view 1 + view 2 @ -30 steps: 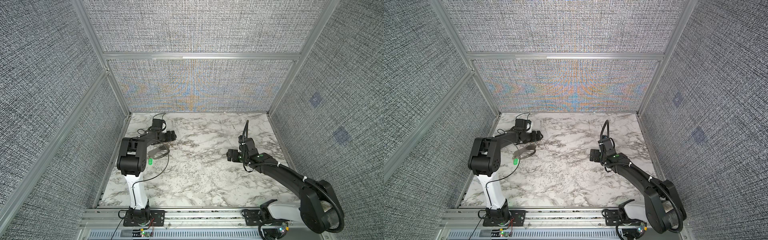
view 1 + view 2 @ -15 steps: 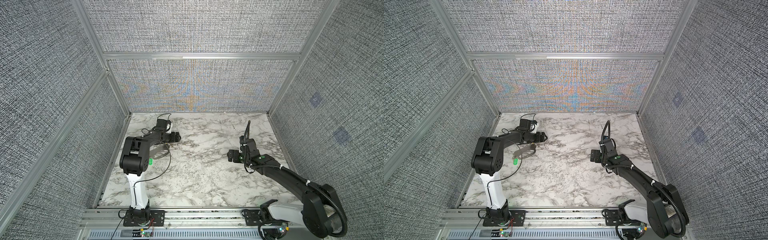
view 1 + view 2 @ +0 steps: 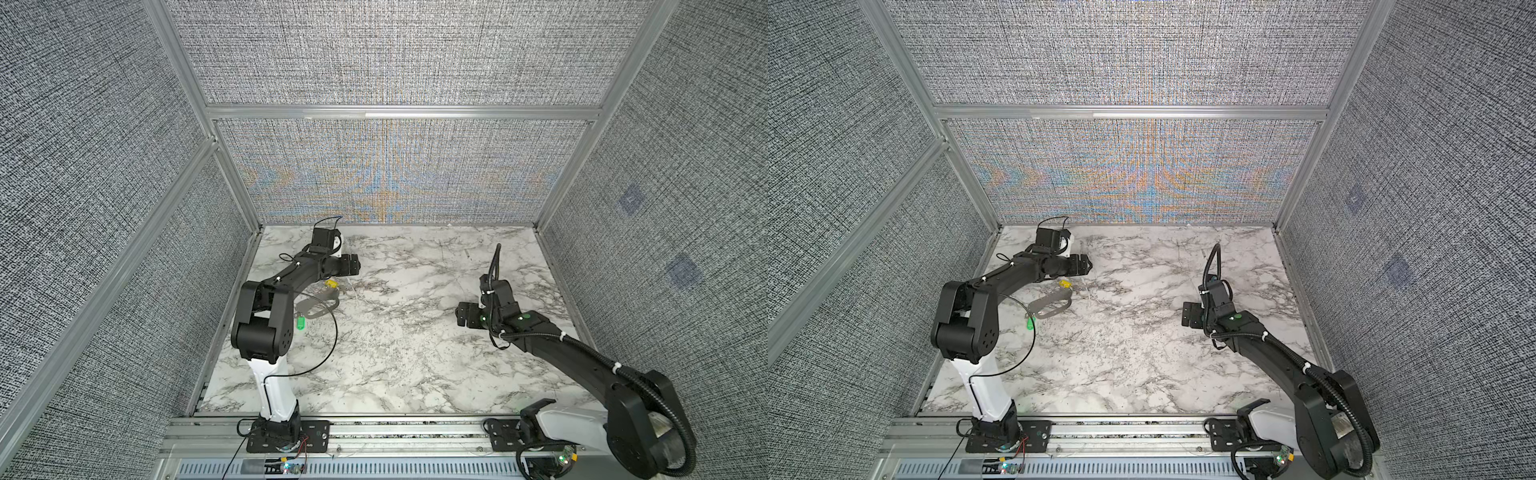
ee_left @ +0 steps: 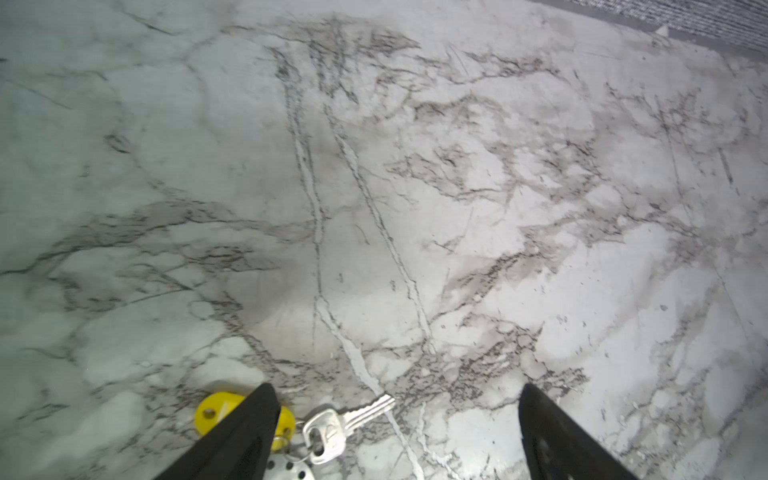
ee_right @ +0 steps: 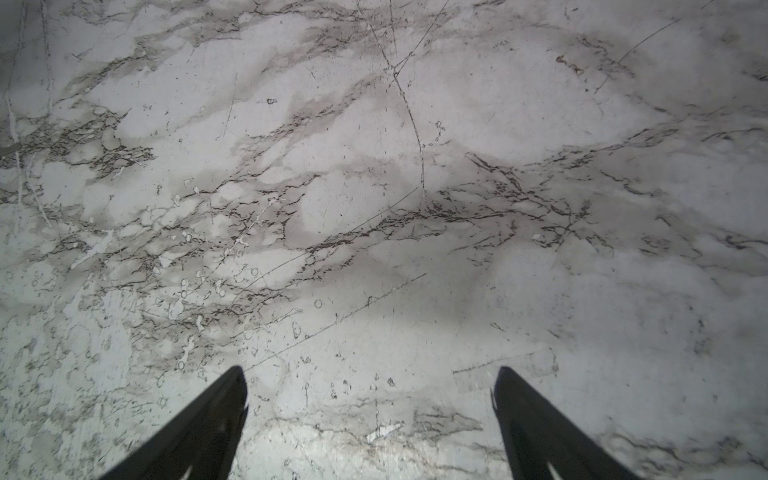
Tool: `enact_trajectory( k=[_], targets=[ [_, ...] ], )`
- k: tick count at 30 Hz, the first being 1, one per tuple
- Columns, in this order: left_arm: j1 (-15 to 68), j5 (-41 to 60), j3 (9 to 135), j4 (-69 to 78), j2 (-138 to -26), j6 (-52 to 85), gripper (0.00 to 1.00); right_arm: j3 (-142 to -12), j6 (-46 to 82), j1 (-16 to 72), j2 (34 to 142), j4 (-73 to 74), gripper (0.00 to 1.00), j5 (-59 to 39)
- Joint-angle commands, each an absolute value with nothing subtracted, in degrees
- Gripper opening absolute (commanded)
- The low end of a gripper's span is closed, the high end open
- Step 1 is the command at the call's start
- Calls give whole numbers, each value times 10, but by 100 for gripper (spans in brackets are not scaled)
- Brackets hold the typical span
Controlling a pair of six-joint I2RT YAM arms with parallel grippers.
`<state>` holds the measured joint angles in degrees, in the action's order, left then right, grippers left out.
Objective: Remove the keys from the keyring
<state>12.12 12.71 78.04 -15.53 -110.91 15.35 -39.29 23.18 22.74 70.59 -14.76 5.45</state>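
Lab test cell: grey fabric walls (image 3: 395, 62), aluminium frame (image 3: 399, 112), marble tabletop (image 3: 395, 353).

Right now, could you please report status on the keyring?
Left tool open, near the yellow-tagged key. Right tool open, holding nothing. Keyring flat on table, green tag at other end. Nothing in the way.

Left arm (image 3: 299, 274): black links, white base segment (image 3: 276, 390), thin black looping cable (image 3: 336, 329). Right arm (image 3: 573, 353): black, corrugated conduit (image 3: 493, 270), white ties (image 3: 616, 365), green lights (image 3: 525, 318). Left pincer (image 4: 397, 399), right pincer (image 5: 370, 374): black tapered fingers (image 4: 232, 436).
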Motion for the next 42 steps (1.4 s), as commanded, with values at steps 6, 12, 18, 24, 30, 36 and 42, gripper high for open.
enact_trajectory(
  k=[6,12,18,24,30,36,42],
  targets=[
    [104,105,790,-201,-1131,195,92,-387,237,227,709,-149,94,51],
    [103,90,783,-210,-1137,204,93,-384,237,228,711,-147,95,48],
    [102,77,776,-210,-1136,214,95,-384,238,228,714,-146,95,47],
    [102,73,773,-214,-1157,214,96,-382,238,228,713,-148,95,47],
    [102,72,769,-214,-1162,213,96,-382,238,228,711,-151,95,47],
    [103,111,757,-196,-1166,203,96,-383,239,228,711,-152,95,48],
    [108,173,751,-175,-1168,176,96,-385,238,227,710,-154,95,50]
  ],
)
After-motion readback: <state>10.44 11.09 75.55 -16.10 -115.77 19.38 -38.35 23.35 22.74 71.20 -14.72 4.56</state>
